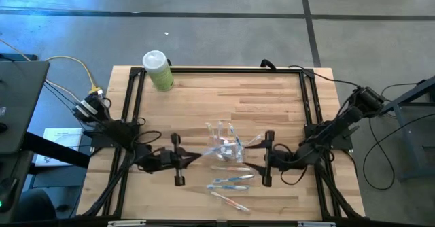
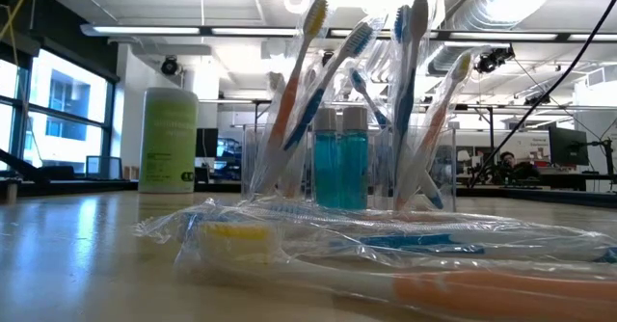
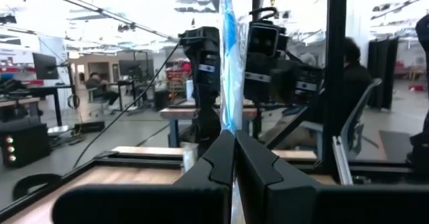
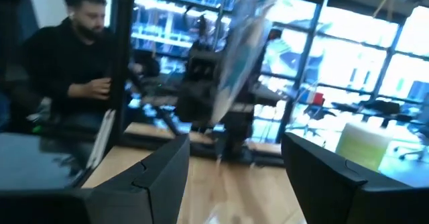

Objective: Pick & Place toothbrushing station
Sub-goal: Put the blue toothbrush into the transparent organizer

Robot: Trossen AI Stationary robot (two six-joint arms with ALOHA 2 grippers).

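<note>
The desk [image 1: 272, 91] is a pale wood butcher-block top framed by black rails, standing on a grey concrete floor. Beyond it the low view looks into a bright workshop with windows, ceiling lights and other benches; a person in dark clothes sits at a bench in the right wrist view.

The clear holder [image 1: 223, 137] stands near the middle of the desk, toothbrushes upright in it and two blue-filled tubes [image 2: 340, 168] between them. Two wrapped toothbrushes [image 1: 230, 181] lie flat nearer the front edge, and a third [image 1: 229, 201] lies closest to that edge. A green bottle [image 1: 158, 71] stands at the far left corner.

The left gripper [image 1: 196, 157] sits just left of the holder, jaws pressed together on a wrapped blue toothbrush [image 3: 229, 63]. The right gripper [image 1: 253, 152] is just right of the holder, jaws spread wide with nothing between them.

The far half and the right side of the desk are bare wood.
</note>
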